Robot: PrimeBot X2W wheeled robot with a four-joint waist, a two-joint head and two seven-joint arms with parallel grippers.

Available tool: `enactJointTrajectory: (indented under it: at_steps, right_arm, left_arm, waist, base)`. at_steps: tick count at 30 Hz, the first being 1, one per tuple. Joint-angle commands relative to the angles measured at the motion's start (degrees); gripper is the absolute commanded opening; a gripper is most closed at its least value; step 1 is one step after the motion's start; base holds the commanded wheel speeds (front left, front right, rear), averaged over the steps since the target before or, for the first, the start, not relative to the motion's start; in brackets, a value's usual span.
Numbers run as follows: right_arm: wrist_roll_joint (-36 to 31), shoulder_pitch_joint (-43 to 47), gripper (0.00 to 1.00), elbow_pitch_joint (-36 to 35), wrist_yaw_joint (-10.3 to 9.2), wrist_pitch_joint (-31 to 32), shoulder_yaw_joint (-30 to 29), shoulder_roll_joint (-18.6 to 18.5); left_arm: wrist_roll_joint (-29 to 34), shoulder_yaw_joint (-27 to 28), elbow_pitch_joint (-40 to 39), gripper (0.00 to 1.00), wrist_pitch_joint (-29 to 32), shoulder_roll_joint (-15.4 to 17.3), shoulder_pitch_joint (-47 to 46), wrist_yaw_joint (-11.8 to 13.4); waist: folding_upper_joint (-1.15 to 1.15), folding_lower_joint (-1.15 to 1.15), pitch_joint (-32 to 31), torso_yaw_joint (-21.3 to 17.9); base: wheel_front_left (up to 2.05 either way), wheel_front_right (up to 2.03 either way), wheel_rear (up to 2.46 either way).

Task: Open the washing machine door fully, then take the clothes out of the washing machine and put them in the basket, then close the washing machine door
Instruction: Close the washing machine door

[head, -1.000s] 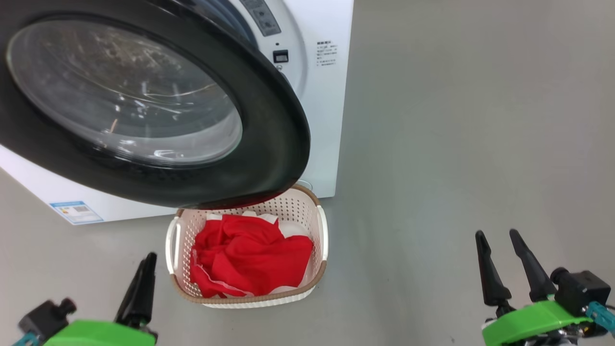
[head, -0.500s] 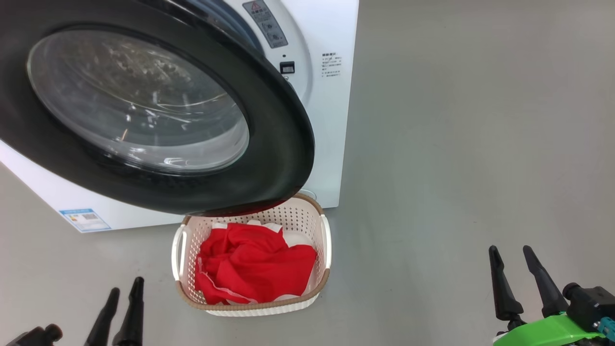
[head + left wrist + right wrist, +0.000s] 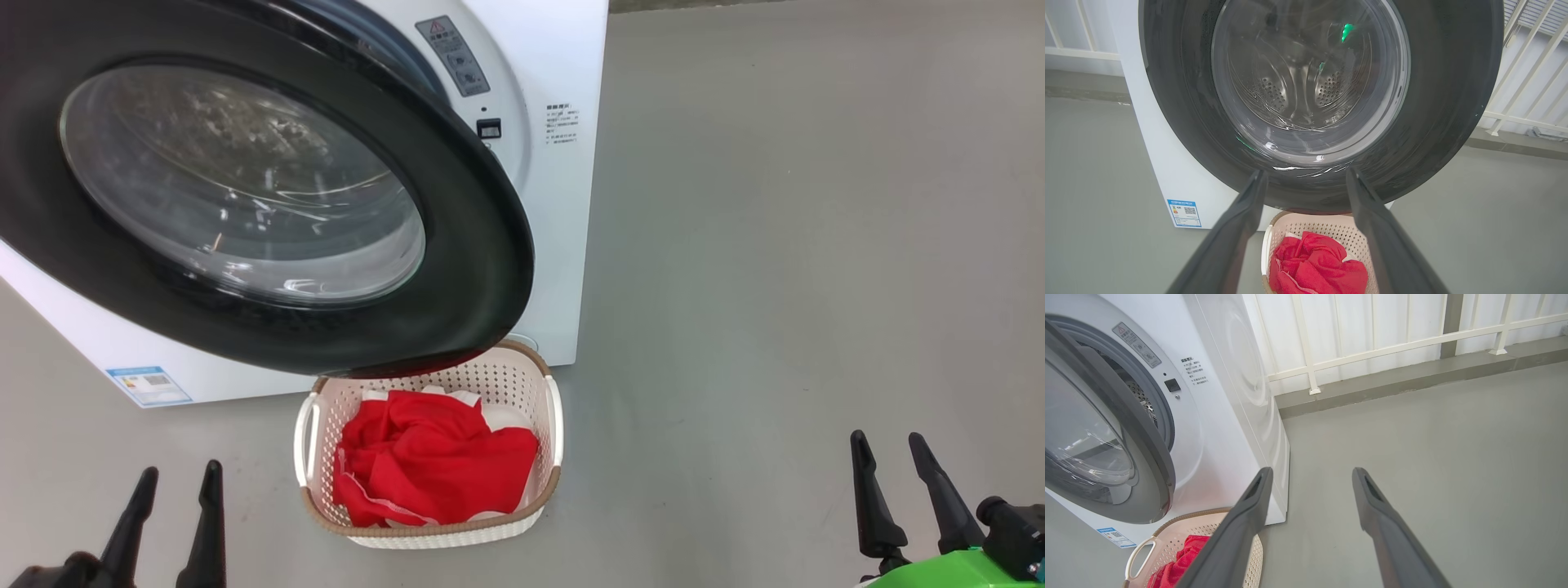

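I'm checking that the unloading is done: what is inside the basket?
Inside the basket lies a crumpled heap of red clothes with white trim. The washing machine door hides the basket's far end, and the heap covers its bottom, so anything beneath cannot be seen.

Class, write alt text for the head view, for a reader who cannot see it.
The washing machine door, black-rimmed with a glass window, hangs open from the white washing machine above a cream basket holding red clothes. The left gripper and right gripper, both open and empty, point up from the bottom corners.
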Motion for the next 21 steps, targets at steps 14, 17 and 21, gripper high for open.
enactJointTrajectory:
  at_steps: [14,17,21]
  right_arm:
    - [0.31,-0.39,1.00,-1.56,0.02,-0.37,0.84,-0.83]
    - [0.25,-0.43,1.00,-1.55,0.02,-0.37,0.85,-0.83]
    - [0.13,-0.60,1.00,-1.57,0.02,-0.37,1.02,-0.83]
  left_arm:
    - [8.78,4.54,-2.79,1.00,-0.53,-3.39,1.64,-0.32]
    - [8.71,4.53,-2.72,1.00,-0.53,-3.28,1.52,-0.32]
    - [8.86,4.59,-3.00,1.00,-0.53,-3.43,1.62,-0.32]
  waist:
    - [0.00,0.00,0.03,-0.29]
    - [0.00,0.00,0.06,-0.34]
    - [0.00,0.00,0.12,-0.48]
  base:
    - [0.00,0.00,0.00]
    - [0.00,0.00,0.00]
    - [0.00,0.00,0.00]
